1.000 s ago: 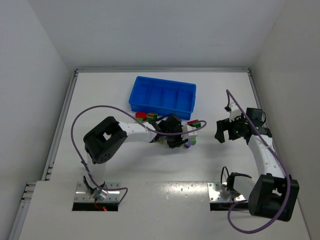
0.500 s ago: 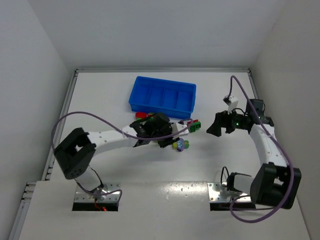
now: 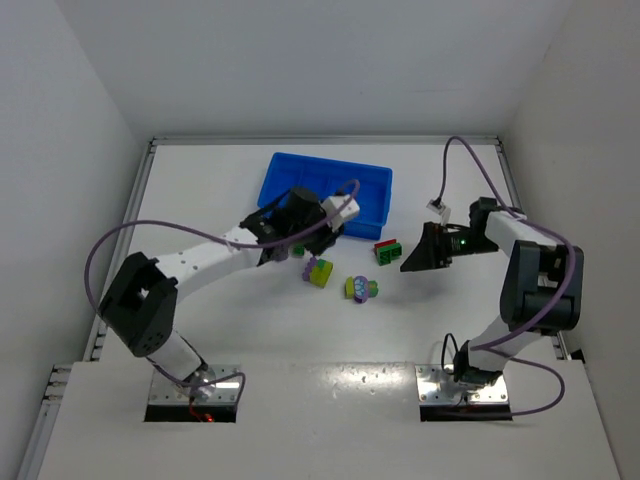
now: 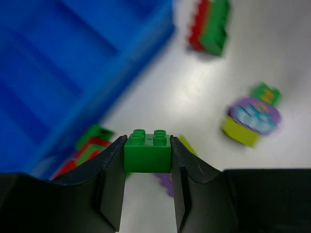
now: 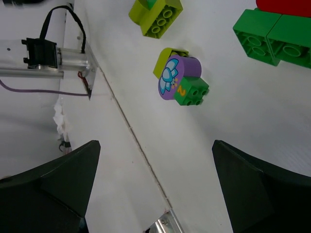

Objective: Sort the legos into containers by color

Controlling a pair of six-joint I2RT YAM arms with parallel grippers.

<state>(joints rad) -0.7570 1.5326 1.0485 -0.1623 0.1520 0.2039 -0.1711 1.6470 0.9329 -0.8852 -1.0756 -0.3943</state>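
My left gripper (image 4: 146,156) is shut on a green lego brick (image 4: 146,153), studs pointing away, held above the table beside the near wall of the blue tray (image 4: 73,58). From above, the left gripper (image 3: 300,232) hangs at the front edge of the tray (image 3: 325,188), whose compartments look empty. Loose legos lie on the table: a red-green cluster (image 3: 388,250), a purple-and-green cluster (image 3: 360,289) and a yellow-green and purple piece (image 3: 319,271). My right gripper (image 3: 420,254) stands open just right of the red-green cluster. Under the open right gripper (image 5: 155,184) is bare table.
Red and green bricks (image 4: 90,148) lie against the tray's near wall, below my left gripper. A raised rim (image 3: 500,150) bounds the table, with white walls on three sides. The left arm's mounting plate (image 5: 48,53) and a table seam (image 5: 136,141) show in the right wrist view.
The left gripper has swung from the table's middle up and left to the tray's front edge, uncovering the clusters. The right gripper has moved left and slightly up toward the red-green cluster.
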